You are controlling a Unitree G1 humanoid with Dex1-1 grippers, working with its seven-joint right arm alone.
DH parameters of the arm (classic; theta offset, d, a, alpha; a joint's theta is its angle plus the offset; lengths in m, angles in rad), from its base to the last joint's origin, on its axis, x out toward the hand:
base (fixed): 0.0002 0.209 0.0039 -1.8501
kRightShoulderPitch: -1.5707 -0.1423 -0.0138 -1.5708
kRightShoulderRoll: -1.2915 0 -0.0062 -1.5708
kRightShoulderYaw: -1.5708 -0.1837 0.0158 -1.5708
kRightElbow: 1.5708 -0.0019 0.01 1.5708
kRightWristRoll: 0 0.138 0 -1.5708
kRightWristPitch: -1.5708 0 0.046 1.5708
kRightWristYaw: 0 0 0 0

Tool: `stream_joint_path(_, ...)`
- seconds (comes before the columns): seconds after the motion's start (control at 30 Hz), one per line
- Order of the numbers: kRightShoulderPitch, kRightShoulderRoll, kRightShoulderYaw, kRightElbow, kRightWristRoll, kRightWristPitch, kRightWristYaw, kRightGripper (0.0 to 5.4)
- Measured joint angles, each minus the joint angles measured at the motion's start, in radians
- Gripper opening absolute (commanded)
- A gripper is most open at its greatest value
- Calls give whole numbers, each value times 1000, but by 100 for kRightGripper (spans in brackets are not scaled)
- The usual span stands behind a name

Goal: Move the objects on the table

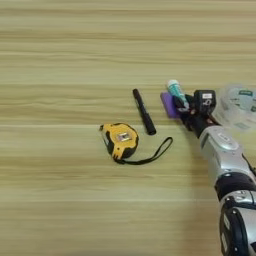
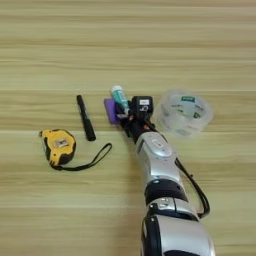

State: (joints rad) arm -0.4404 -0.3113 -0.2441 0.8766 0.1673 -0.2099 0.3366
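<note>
Reaching in from the lower right, the silver forearm [image 2: 155,155] carries the gripper [image 2: 131,114] to the cluster at mid-table. Its black fingers lie at the glue stick [image 2: 119,95] and the purple block [image 2: 111,111], the stick's white tip projecting beyond them toward the far edge; whether the fingers are closed on the stick or merely beside it cannot be told from either view. The clear tape roll [image 2: 184,113] lies just right of the wrist, apparently apart from it. The black marker [image 2: 85,117] lies left of the block, and the yellow tape measure [image 2: 59,146] nearer the robot, its black strap [image 2: 95,156] trailing toward the forearm. All rest on the light-wood table [image 2: 128,45].

Risks from this position (judged, not observed): the stick and block sit so close that a lift of one may drag or flick the other; a sideways swing of the wrist could nudge the tape roll and set it sliding; a leftward sweep could roll the marker; a retreat low over the table might snag the strap.
</note>
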Motion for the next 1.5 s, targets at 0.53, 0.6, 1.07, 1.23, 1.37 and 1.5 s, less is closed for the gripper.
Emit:
stream_joint_path(0.53, 66, 26, 15, -225, 12, 5, 20, 161)
stream_joint_path(0.6, 107, 43, 27, -313, 19, 28, 26, 161)
stream_joint_path(1.07, 227, 124, 148, -648, 47, 200, 66, 161)
stream_joint_path(1.23, 236, 130, 169, -648, 44, 211, 67, 161)
stream_joint_path(1.37, 236, 139, 186, -635, 38, 221, 71, 161)
stream_joint_path(1.5, 234, 149, 194, -580, 37, 225, 87, 161)
